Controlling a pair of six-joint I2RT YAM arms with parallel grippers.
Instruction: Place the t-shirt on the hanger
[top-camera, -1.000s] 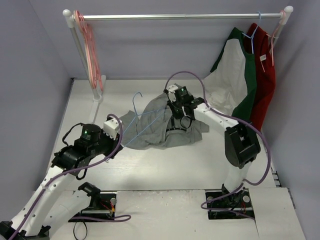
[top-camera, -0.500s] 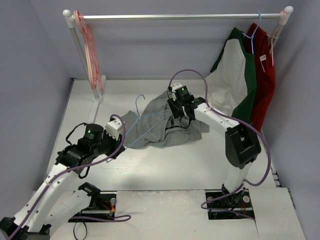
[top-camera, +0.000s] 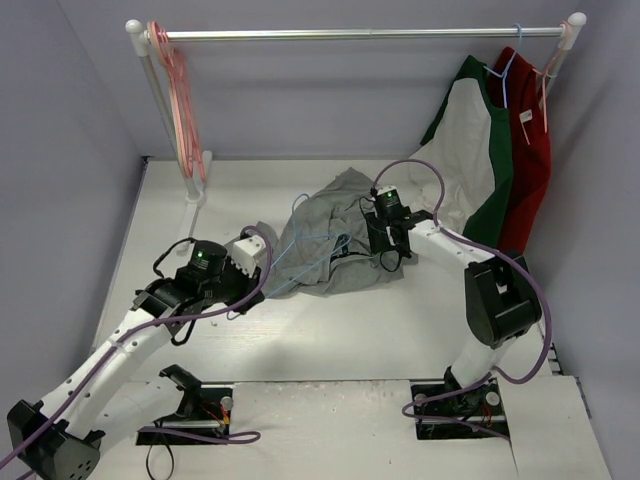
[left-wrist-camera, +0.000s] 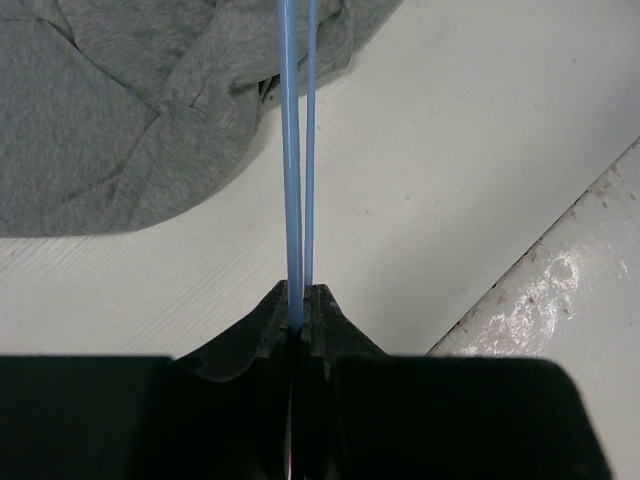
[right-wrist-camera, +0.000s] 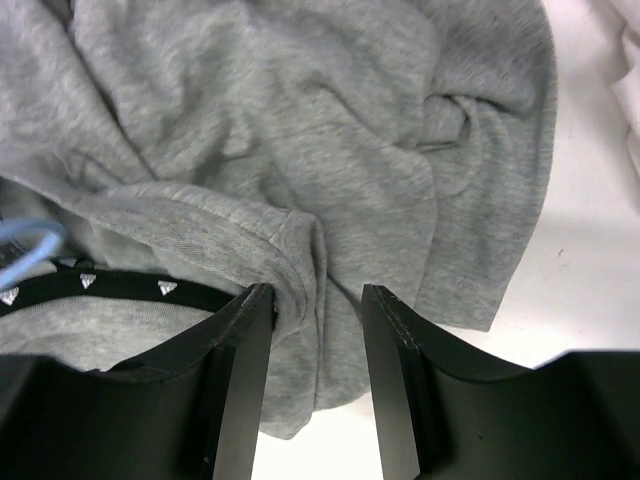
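Left gripper (left-wrist-camera: 298, 298) carried hanger (left-wrist-camera: 290, 150) rightward, against t-shirt (left-wrist-camera: 100, 130).

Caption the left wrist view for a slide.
Left claw shut on the hanger, its blue wires running to the grey t-shirt on the table.

Top of hanger (left-wrist-camera: 292, 150) above t-shirt (top-camera: 335, 200)

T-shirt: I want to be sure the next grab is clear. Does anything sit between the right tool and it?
Nothing visible does. The right tool stands open directly over the t-shirt, with a grey fold between its fingers. The hanger wire lies off to one side.
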